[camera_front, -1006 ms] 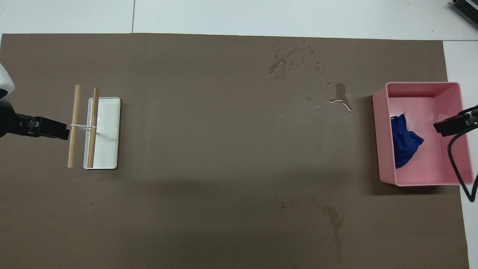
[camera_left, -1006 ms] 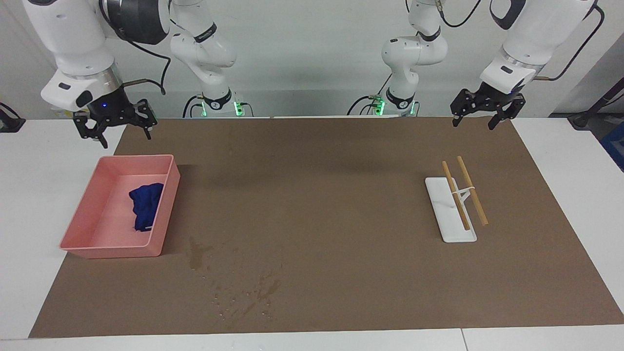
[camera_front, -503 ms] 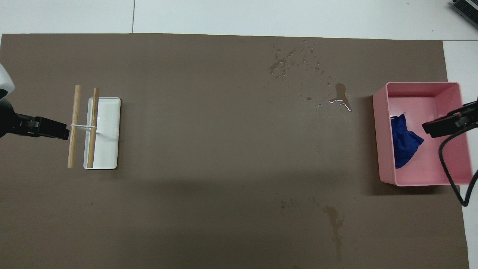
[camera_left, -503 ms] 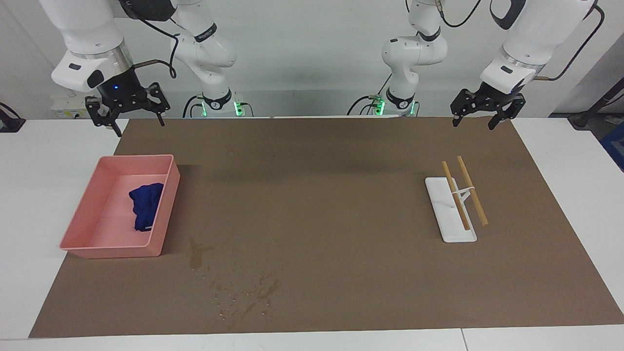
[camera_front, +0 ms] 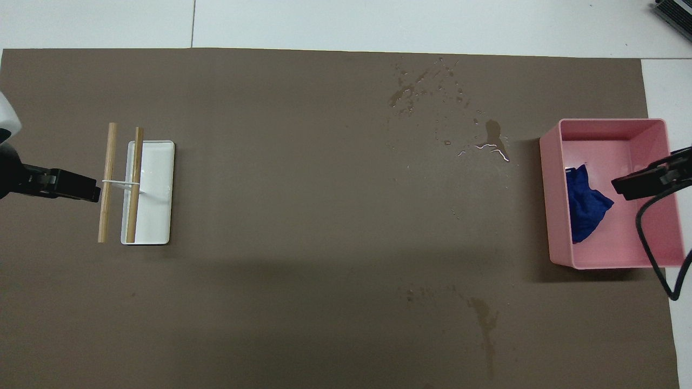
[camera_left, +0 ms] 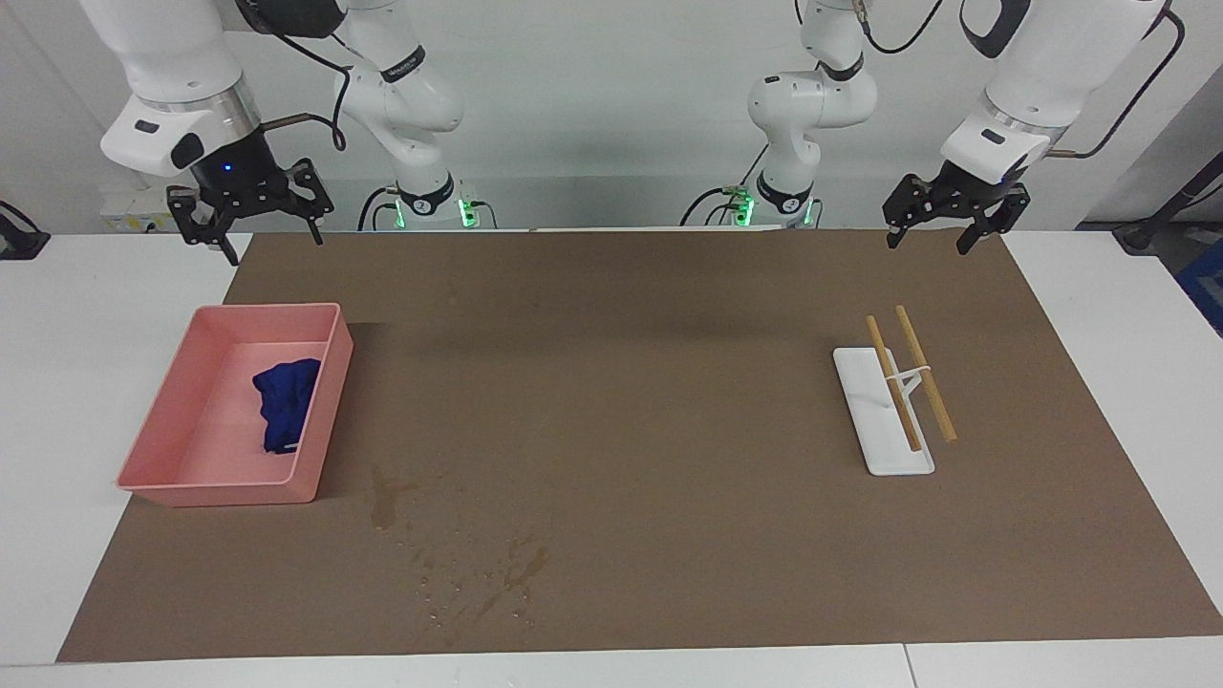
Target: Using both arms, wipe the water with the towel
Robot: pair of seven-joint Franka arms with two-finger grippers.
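Observation:
The water (camera_left: pixel 478 573) is a scatter of dark blotches and droplets on the brown mat, farther from the robots than the pink bin; it also shows in the overhead view (camera_front: pixel 448 108). The blue towel (camera_left: pixel 284 401) lies crumpled in the pink bin (camera_left: pixel 172 483), also seen from overhead (camera_front: pixel 585 208). My right gripper (camera_left: pixel 253 234) hangs open and empty, high up at the bin's end of the table; from overhead its tip (camera_front: pixel 643 182) shows over the bin (camera_front: pixel 552 178). My left gripper (camera_left: pixel 927 239) waits open and empty, raised at the other end (camera_front: pixel 70 185).
A white tray (camera_left: pixel 874 440) with two wooden sticks (camera_left: pixel 922 373) held up above it lies toward the left arm's end of the mat (camera_front: pixel 157 189). A faint dry stain (camera_front: pixel 481 319) marks the mat nearer to the robots than the water.
My right gripper rose and shifted a little toward the bin during the first half second, then held still. The left arm, towel and water have not moved.

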